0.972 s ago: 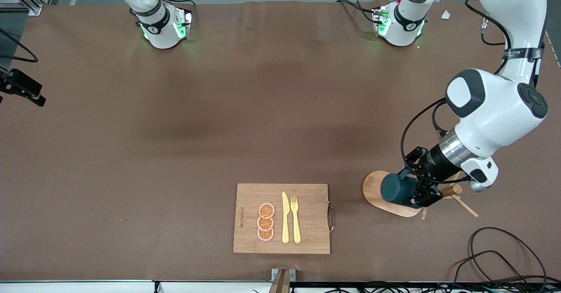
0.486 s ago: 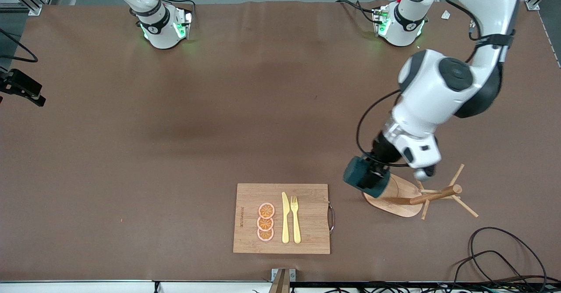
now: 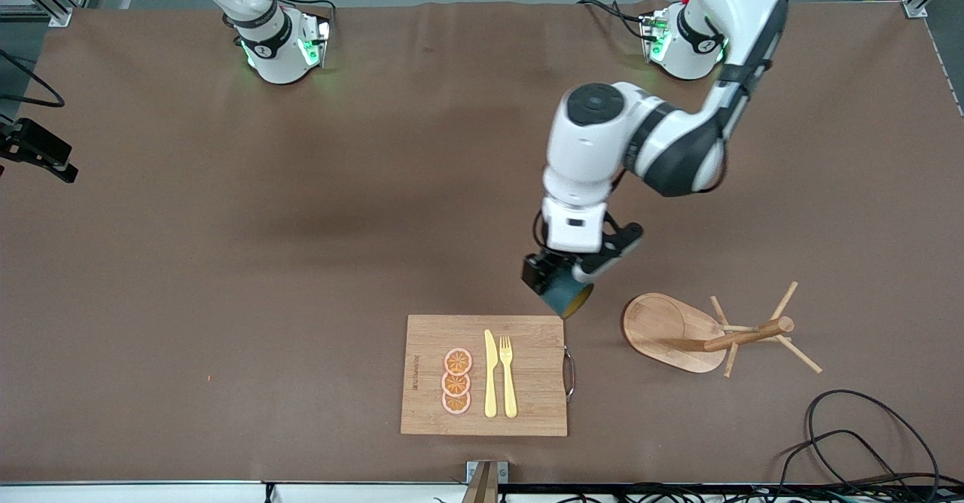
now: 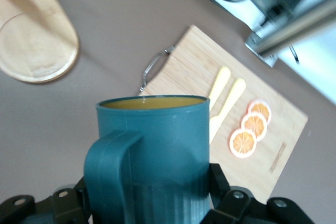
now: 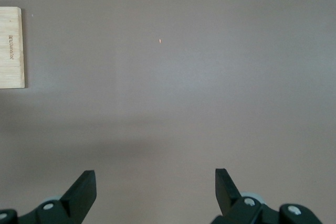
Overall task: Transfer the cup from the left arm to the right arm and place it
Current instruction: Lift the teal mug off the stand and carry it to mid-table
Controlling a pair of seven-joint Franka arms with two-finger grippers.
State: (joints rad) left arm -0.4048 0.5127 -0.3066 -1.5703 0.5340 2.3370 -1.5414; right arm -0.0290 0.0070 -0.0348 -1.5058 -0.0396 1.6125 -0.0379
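The dark teal cup (image 3: pixel 563 294) is tilted in the air, its tan inside showing at the mouth. My left gripper (image 3: pixel 565 277) is shut on it and holds it over the table, just above the cutting board's corner toward the left arm's end. In the left wrist view the cup (image 4: pixel 152 150) fills the middle with its handle to one side, and the left gripper (image 4: pixel 152 205) clamps its lower body. My right gripper (image 5: pixel 155 187) is open and empty over bare table; its fingers show at the left edge of the front view.
A bamboo cutting board (image 3: pixel 527 330) with a yellow knife (image 3: pixel 490 373), a fork (image 3: pixel 507 375) and orange slices (image 3: pixel 456 381) lies near the front camera. The wooden peg rack (image 3: pixel 678 330) stands beside it toward the left arm's end. Cables (image 3: pixel 851 428) lie at that front corner.
My left gripper has lifted the cup off the peg rack and carried it toward the middle of the table, to above the cutting board's corner. The rack's base is now bare.
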